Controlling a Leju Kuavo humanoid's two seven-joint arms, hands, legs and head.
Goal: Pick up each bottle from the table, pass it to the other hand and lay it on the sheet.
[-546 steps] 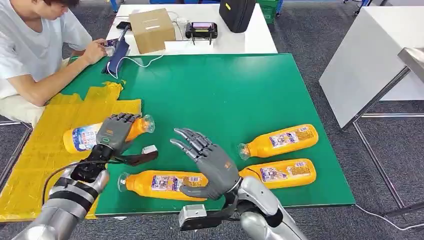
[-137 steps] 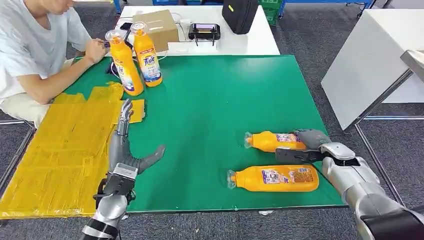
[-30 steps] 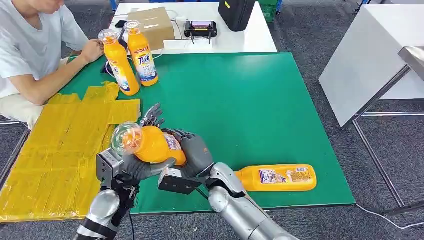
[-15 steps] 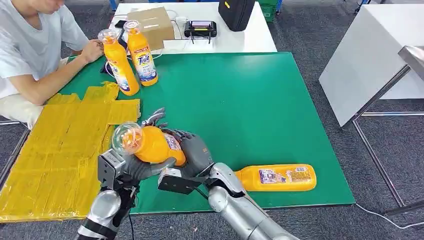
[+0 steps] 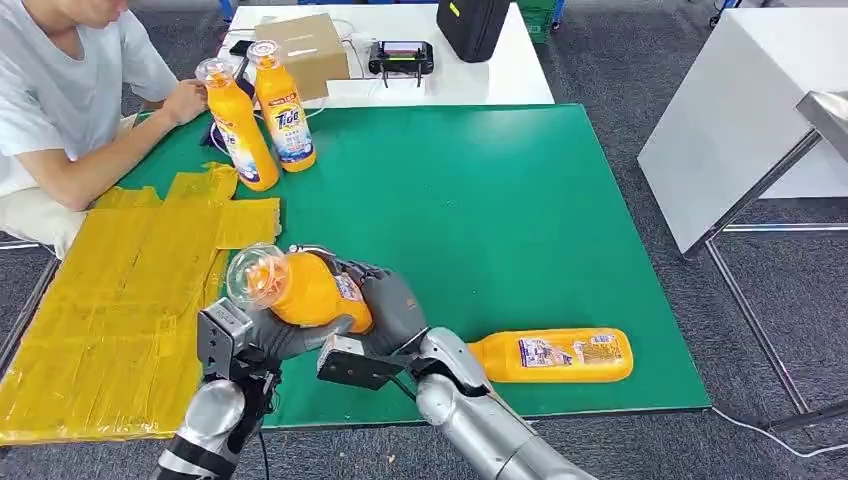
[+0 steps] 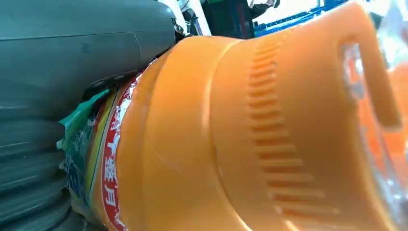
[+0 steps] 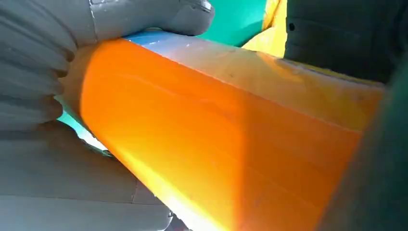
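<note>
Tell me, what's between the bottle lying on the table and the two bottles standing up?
In the head view, mostly bare green mat lies between the lying bottle and the standing bottles. The held bottle sits off that stretch, toward the robot.

An orange detergent bottle [image 5: 300,290], clear cap toward the camera, sits tilted within the fingers [image 5: 385,290]; another orange bottle [image 5: 552,355] lies flat, well apart; yellow sheet [image 5: 110,300] just beside.
</note>
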